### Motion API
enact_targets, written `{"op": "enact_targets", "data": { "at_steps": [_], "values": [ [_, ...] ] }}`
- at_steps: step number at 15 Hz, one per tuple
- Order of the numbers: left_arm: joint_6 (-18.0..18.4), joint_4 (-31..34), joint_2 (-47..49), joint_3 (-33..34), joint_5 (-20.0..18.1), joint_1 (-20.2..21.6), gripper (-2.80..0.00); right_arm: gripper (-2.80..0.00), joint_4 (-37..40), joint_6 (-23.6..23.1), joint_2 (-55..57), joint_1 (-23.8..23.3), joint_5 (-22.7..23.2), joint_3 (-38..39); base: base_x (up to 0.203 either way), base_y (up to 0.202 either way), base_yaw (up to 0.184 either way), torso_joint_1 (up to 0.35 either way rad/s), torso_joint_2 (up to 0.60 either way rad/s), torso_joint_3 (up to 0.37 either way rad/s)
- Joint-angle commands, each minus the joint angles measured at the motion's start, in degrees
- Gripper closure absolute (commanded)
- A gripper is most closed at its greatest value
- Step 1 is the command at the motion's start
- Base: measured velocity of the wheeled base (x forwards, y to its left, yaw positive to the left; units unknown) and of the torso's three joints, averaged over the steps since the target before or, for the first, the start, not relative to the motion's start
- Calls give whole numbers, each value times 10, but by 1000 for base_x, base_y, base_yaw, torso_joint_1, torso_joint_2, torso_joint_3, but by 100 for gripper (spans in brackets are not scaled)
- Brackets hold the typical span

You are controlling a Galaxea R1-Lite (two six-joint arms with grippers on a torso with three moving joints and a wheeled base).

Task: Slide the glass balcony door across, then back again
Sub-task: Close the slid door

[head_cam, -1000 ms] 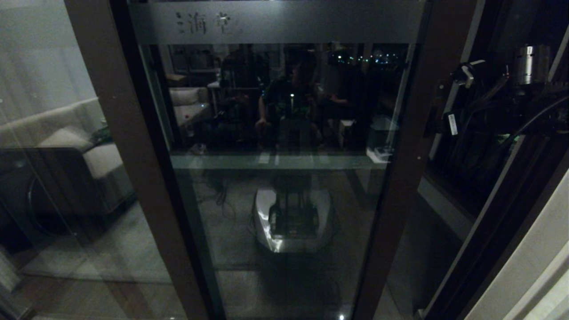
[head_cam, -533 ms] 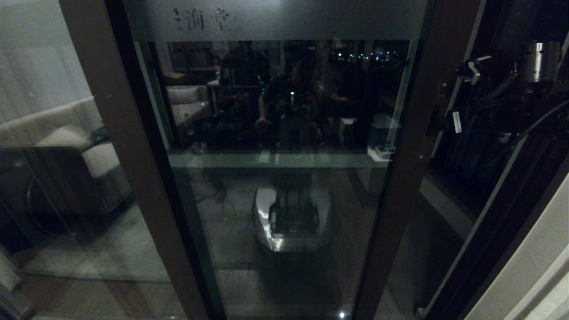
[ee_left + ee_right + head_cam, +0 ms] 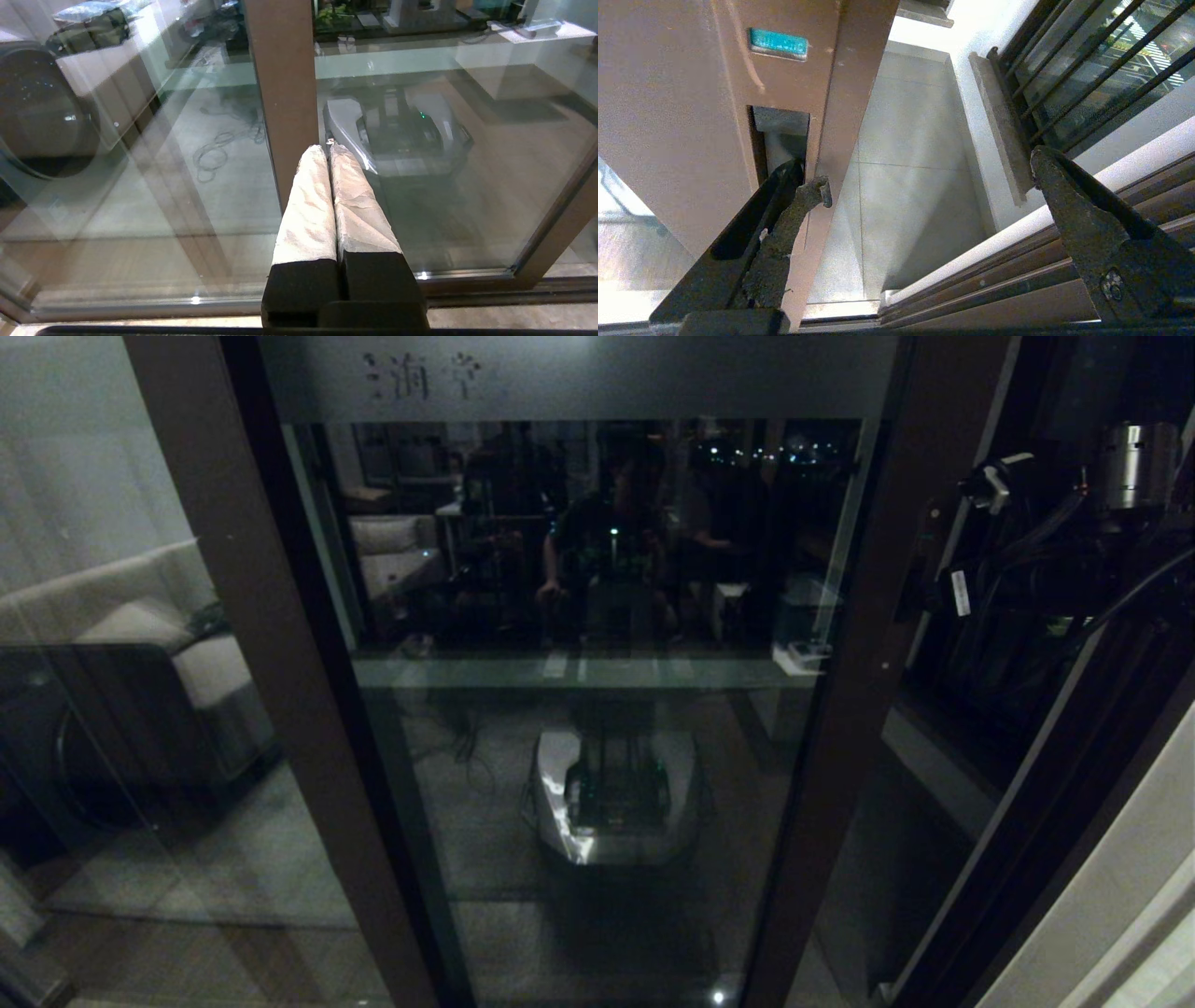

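1. Nearest the right wrist camera, the right gripper stands with its jaws spread wide. One finger has its tip in the recessed handle of the stile; the other hangs free over the balcony floor. Hooking a single finger in the pocket gives a bearing face for a sideways push or pull, so no pinch is needed.

2. Low in front of the robot, the left gripper is parked with its padded fingers pressed together on nothing. It points at a brown upright of the frame but appears to stand short of it, clear of the sliding path.

3. Directly ahead, the glass balcony door fills the middle of the head view, upright in its track. Its frosted strip with characters lies across the top, and its handle-side stile is on the right, beside the right arm.

4. Beyond that stile a gap lies open onto the balcony floor, so the door seems partly slid across.

5. Farthest out, the black-barred window closes off the balcony.
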Motion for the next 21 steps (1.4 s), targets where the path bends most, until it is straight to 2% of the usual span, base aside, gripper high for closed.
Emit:
{"op": "enact_targets", "data": {
  "at_steps": [1,21],
  "values": [
    [0,0,0,1,0,0,0,-280,3,-1,4,-1,-1,-2,0,0,0,0,0,0],
    [0,0,0,1,0,0,0,-280,3,-3,9,-30,0,-3,0,0,0,0,0,0]
  ]
}}
